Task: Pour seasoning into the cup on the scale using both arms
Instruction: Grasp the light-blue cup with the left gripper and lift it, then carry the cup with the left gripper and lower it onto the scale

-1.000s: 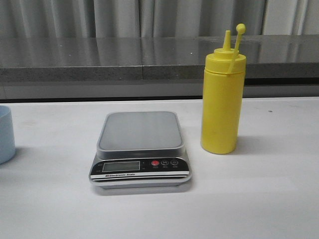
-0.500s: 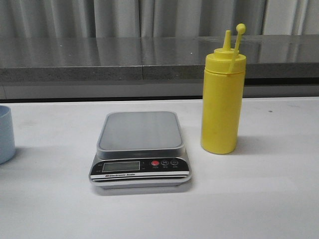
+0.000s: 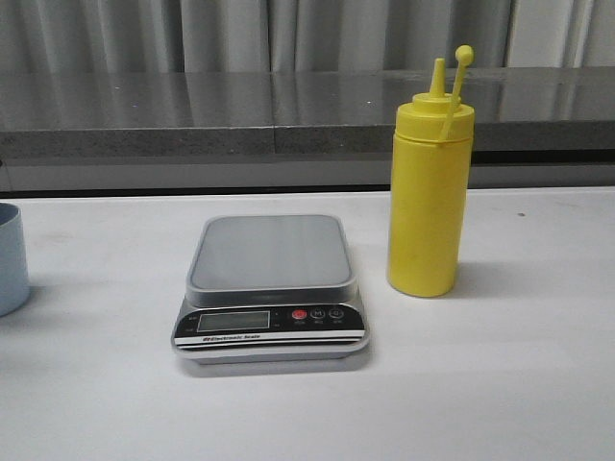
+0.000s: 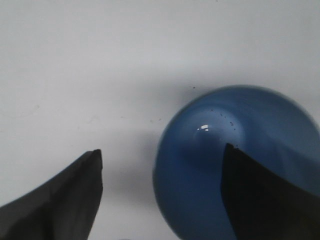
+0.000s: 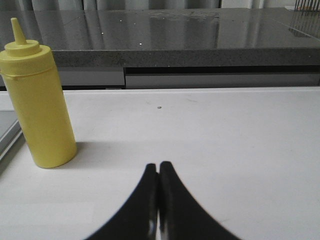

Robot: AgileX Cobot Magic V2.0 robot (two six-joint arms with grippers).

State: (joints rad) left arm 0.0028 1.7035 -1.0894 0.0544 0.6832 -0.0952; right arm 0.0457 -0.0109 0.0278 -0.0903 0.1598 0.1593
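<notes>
Upright seasoning (image 3: 429, 192) right of scale (image 3: 271, 284)

Yellow bottle, pale blue cup, silver-grey scale on a white desk

The seasoning (image 3: 429, 192) is plain yellow, cap included. The cup (image 3: 12, 257) is light blue. The scale (image 3: 270, 286) has a grey-silver platform, a black front panel and a red button. The left fingers (image 4: 67, 202) and right fingers (image 5: 176, 210) are black. The desk (image 3: 500, 384) is white.

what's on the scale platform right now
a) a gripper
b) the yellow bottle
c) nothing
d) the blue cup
c: in the front view the scale has a bare platform, the cup stands off at the table's left edge and the seasoning stands beside the scale on its right.
</notes>
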